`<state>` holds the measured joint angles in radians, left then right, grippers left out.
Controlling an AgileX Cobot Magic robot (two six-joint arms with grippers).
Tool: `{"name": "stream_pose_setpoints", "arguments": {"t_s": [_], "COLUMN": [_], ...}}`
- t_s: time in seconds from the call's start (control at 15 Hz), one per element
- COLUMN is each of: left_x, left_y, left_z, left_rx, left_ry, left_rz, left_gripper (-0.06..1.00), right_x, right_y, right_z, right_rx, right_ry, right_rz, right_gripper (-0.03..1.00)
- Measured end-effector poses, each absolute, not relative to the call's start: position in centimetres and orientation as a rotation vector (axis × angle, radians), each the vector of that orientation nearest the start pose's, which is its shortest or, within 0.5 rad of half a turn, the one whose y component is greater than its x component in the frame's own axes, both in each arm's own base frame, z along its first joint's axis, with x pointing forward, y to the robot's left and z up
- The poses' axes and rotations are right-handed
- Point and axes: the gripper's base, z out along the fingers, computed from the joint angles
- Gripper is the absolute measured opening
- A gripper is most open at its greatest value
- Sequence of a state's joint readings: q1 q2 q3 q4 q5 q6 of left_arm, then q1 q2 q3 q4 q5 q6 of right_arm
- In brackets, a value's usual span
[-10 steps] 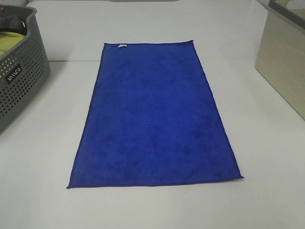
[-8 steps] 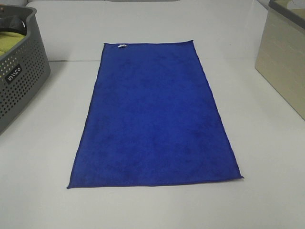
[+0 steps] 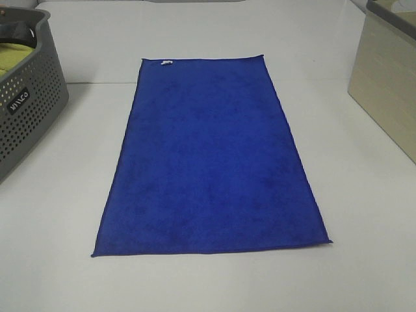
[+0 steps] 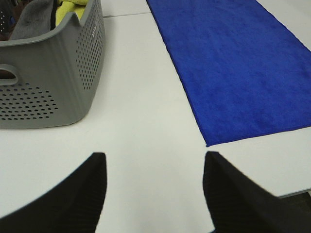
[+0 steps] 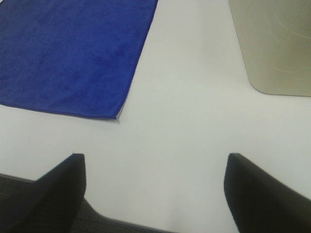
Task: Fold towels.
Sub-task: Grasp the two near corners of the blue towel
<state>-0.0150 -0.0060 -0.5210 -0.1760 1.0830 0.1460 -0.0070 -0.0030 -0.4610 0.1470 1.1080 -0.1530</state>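
Blue towel [image 3: 211,156] flat on desk [image 3: 58,260]; both claws released.
The towel lies unfolded at desk centre, white tag [image 3: 166,63] at its far edge. Left claw [image 4: 155,155] and right claw [image 5: 156,156] are spread wide and empty above bare desk, just off the towel's near corners. Basket [image 3: 29,110] far left, bin [image 3: 390,84] far right.

The towel [image 3: 211,159] is plain blue, the basket [image 3: 29,110] grey
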Motion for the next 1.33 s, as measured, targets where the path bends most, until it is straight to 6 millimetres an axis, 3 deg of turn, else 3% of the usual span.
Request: {"name": "stream_pose_setpoints", "arguments": {"t_s": [1.33], "left_x": [-1.02], "left_y": [-1.39], "left_z": [28.22], "left_rx": [0.176], "left_ry": [2.022], "left_rz": [-0.128], "left_gripper": [0.57], "right_x": [-0.36], "right_y": [1.20], "right_z": [26.34], "right_rx": [-0.162], "right_ry": [2.113], "right_rz": [0.084], "right_gripper": [0.76]}}
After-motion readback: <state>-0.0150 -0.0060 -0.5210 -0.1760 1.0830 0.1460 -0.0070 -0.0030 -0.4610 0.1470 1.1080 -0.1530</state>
